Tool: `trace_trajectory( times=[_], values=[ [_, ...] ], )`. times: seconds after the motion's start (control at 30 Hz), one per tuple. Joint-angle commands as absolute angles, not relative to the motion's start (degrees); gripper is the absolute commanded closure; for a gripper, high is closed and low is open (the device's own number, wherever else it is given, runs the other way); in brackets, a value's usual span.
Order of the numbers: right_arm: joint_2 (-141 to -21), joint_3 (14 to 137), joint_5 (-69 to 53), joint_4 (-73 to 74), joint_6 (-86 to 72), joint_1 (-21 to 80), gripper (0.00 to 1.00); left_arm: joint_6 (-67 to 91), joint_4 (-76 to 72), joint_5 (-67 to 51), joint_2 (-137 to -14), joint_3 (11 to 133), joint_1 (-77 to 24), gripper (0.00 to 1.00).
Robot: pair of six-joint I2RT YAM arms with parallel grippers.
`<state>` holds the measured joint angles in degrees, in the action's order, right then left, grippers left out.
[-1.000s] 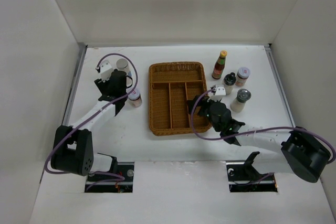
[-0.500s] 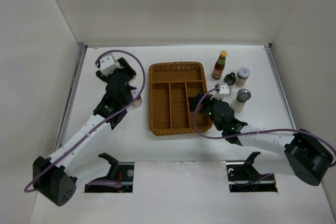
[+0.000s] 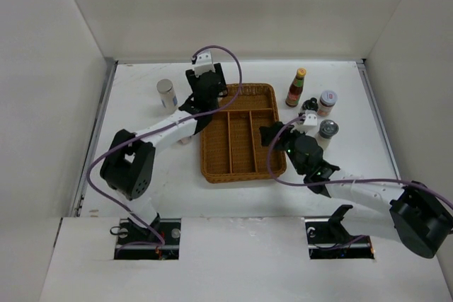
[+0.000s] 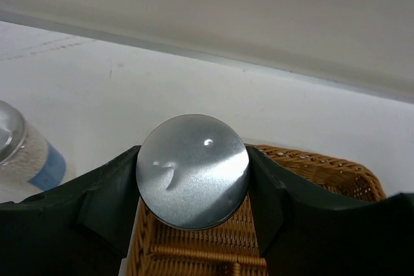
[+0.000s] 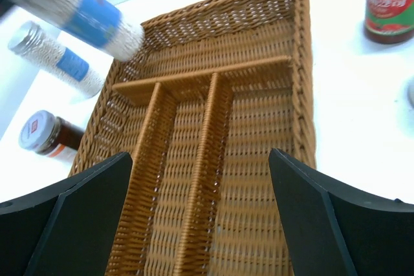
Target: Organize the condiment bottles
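Left wrist view: a silver-capped jar was clenched by the left gripper, held directly above the far-left corner of the wicker tray.

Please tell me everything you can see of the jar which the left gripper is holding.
The jar is a slim cylinder with a white, grainy-looking body, a blue label band and a round, shiny silver cap. The left gripper is shut on it, its dark fingers pressing two sides of the cap. It hangs tilted at the far-left corner of the wicker tray; it does not touch the tray.
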<state>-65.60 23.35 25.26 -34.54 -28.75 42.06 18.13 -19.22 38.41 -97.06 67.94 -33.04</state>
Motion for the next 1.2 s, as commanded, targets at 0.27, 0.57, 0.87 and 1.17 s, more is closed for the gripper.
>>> trace_trajectory(
  times=[0.27, 0.57, 0.87, 1.17],
  values=[
    [-65.04, 22.76, 25.14, -37.18, -29.53, 40.91, 0.05, 18.37, -25.05, 36.3, -103.97, 71.63, -32.83, 0.6],
    [-64.16, 22.59, 25.58, -37.18, -29.27, 40.91, 0.05, 18.63, -24.96, 37.18, -104.33, 69.96, -33.79, 0.2],
    [-60.21, 25.66, 26.63, -31.48, -28.3, 41.88, 0.52, 18.63, -26.71, 37.71, -90.9, 64.09, -35.02, 0.03],
    [-53.53, 32.86, 37.16, -13.55, -27.95, 41.36, 0.67, 23.28, -32.7, 37.88, -66.82, 38.44, -38.36, 0.19]
  ],
)
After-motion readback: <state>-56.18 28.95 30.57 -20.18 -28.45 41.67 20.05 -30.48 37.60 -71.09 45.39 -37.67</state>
